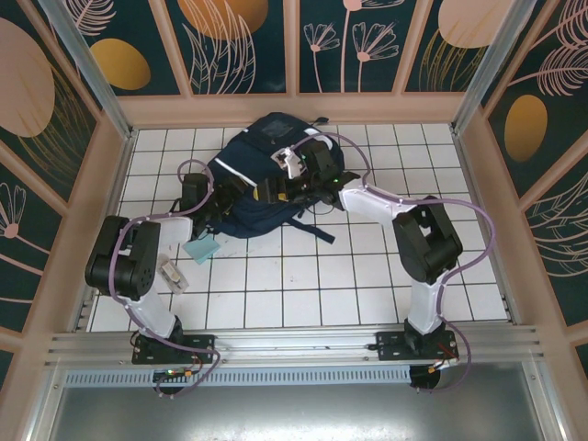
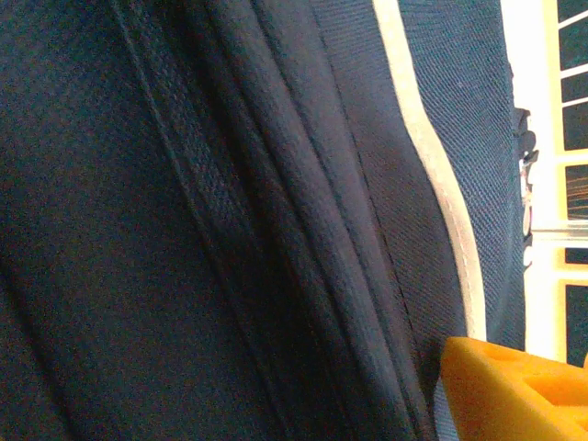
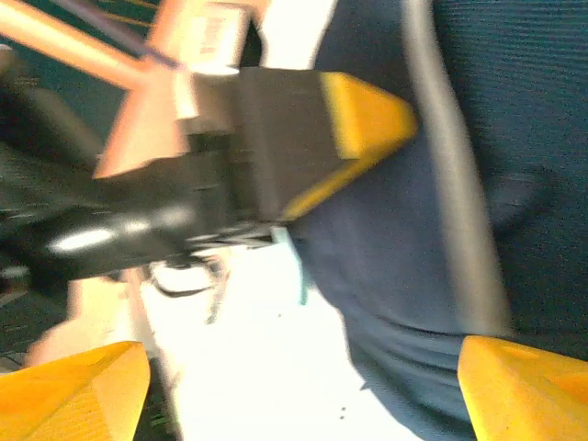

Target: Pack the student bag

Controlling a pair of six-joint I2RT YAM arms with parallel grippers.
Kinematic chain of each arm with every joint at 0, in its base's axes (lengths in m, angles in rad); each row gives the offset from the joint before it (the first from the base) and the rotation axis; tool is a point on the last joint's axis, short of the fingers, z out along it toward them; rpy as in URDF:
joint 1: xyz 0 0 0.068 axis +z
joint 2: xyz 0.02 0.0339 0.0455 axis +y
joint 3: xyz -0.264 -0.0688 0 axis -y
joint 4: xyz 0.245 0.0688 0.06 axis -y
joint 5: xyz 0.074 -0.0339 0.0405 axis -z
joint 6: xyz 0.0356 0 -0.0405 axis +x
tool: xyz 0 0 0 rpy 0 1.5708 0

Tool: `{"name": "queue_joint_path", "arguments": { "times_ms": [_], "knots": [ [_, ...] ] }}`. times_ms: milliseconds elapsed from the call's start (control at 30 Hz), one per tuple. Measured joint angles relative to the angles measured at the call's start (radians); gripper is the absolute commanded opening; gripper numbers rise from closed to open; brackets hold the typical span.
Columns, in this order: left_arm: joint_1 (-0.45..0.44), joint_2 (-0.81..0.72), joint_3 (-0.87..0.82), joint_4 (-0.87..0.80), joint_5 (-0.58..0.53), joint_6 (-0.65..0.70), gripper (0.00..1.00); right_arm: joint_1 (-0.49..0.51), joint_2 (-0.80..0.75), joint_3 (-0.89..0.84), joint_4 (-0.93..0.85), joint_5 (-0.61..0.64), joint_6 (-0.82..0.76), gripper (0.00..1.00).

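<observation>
From above, the student bag is lying on the tiled table. My left pincer is reaching in at one side of it and my right pincer at the other.

At my left wrist, navy fabric is sitting right against one yellow finger, and the pincer is standing wide apart.

At my right wrist, my fingers are gaping apart and gripping nothing. The bag is lying beside the right-hand one.

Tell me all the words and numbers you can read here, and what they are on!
No text can be read.
A label with dark bars, on a pale part at the top of the right wrist view: too blurred to read.
A grey patch on the bag: too small to tell if it bears words.
</observation>
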Motion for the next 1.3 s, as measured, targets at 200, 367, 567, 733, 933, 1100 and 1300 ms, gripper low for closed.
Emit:
{"name": "queue_joint_path", "arguments": {
  "times_ms": [200,367,567,733,933,1100,1300],
  "knots": [
    [-0.026,0.022,0.005,0.038,0.011,-0.028,0.81,0.010,-0.045,0.000,-0.018,-0.090,0.015,0.87],
    [-0.027,0.031,0.032,0.013,0.016,-0.026,0.81,-0.006,-0.100,0.000,-0.148,0.126,-0.100,0.87],
    [-0.027,0.031,0.036,0.005,0.019,-0.024,0.81,-0.043,-0.079,0.001,-0.189,0.321,-0.156,0.89],
    [-0.027,0.026,0.030,0.005,0.019,-0.024,0.81,-0.060,0.001,0.010,-0.153,0.376,-0.165,0.93],
    [-0.027,0.021,0.025,0.007,0.029,-0.025,0.80,-0.044,0.085,0.017,-0.098,0.377,-0.166,0.94],
    [-0.028,0.023,0.023,0.021,0.033,-0.039,0.80,-0.015,0.090,0.022,-0.085,0.377,-0.166,0.94],
    [-0.037,0.056,0.021,0.077,0.032,-0.074,0.79,0.002,0.089,0.015,-0.080,0.356,-0.156,0.94]
  ]
}}
